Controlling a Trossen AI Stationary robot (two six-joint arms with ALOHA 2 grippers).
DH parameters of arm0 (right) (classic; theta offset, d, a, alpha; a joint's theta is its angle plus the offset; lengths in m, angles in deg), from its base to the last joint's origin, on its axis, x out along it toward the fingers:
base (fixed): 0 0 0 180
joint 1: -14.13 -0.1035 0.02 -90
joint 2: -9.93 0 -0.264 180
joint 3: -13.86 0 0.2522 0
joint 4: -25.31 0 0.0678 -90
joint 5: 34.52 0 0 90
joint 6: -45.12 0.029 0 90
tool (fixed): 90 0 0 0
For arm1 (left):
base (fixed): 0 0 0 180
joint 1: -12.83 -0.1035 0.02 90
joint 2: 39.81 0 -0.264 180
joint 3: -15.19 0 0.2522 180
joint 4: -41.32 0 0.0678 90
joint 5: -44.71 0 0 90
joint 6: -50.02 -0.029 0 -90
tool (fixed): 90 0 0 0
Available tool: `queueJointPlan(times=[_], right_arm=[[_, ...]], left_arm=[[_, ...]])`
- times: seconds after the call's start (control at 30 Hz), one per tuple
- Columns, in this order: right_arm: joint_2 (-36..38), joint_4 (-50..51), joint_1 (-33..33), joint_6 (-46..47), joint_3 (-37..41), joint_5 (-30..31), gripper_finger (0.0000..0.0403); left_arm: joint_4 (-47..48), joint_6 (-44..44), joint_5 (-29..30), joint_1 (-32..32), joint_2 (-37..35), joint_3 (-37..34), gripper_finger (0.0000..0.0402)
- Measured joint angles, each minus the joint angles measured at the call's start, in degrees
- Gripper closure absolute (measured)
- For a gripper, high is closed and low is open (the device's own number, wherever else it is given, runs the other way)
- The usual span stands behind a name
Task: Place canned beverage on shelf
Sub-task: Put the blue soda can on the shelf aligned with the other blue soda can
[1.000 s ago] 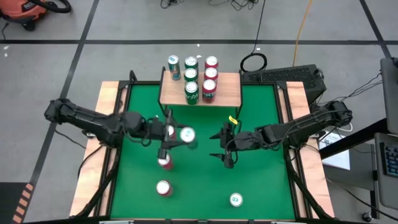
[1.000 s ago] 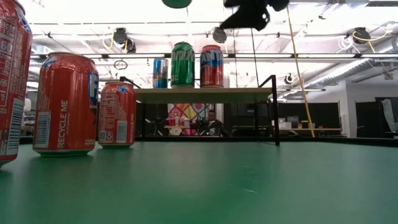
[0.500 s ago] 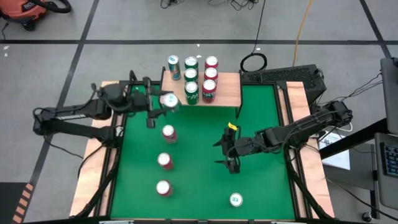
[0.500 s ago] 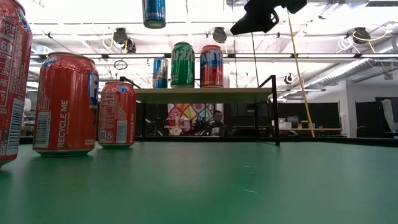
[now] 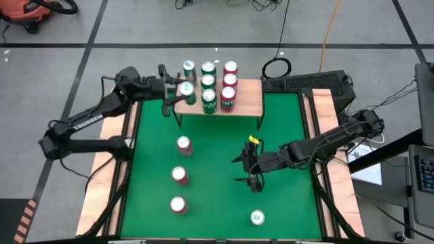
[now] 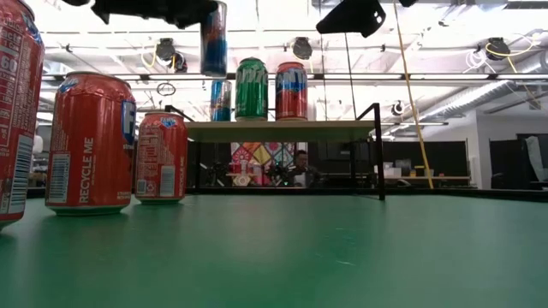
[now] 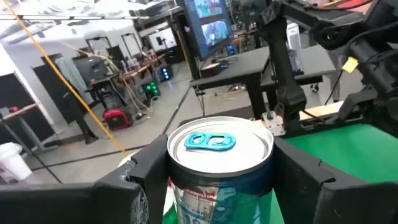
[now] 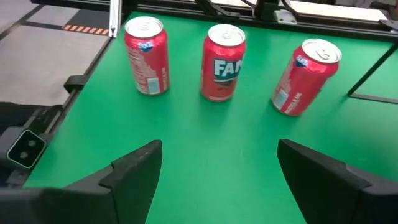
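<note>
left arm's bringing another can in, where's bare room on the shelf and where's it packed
The shelf is bare along its right edge, beside the red cans. Its left part is crowded: green cans, a blue can at the back corner, and the left gripper holding a can over the left edge.

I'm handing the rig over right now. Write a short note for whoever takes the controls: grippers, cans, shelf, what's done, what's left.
Left gripper: shut on a blue can, held upright above the shelf's left front corner, not yet set down.
Right gripper: open, empty, hovering over the green table right of centre.
Done: seven cans stand on the shelf.
Left: set this can down and release. Three red cans in a row on the table's left side and one blue can near its front edge wait.
</note>
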Motion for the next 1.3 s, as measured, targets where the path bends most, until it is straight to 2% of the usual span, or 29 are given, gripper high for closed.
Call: queueJointPlan(times=[0.1, 0.23, 0.57, 1.3], right_arm=[[0.0, -0.1, -0.8, 0.2, 0.0, 0.0, 0.0090], [0.0, -0.2, -1.5, 0.9, 0.0, 0.0, 0.0090], [0.0, -1.7, -1.5, 0.7, 0.0, 0.0, 0.0090], [0.0, -2.0, -1.5, 0.0, 0.0, 0.0, 0.0090]], left_arm=[[-0.3, -0.3, -5.3, -4.1, 1.2, 0.0, 0.0187], [-0.5, 0.1, -9.0, -8.6, 3.7, 0.0, 0.0187], [-2.7, 0.2, -9.7, -12.3, 11.1, 0.0, 0.0177], [-4.2, -1.3, -9.9, -15.2, 18.0, 0.1, 0.0175]])
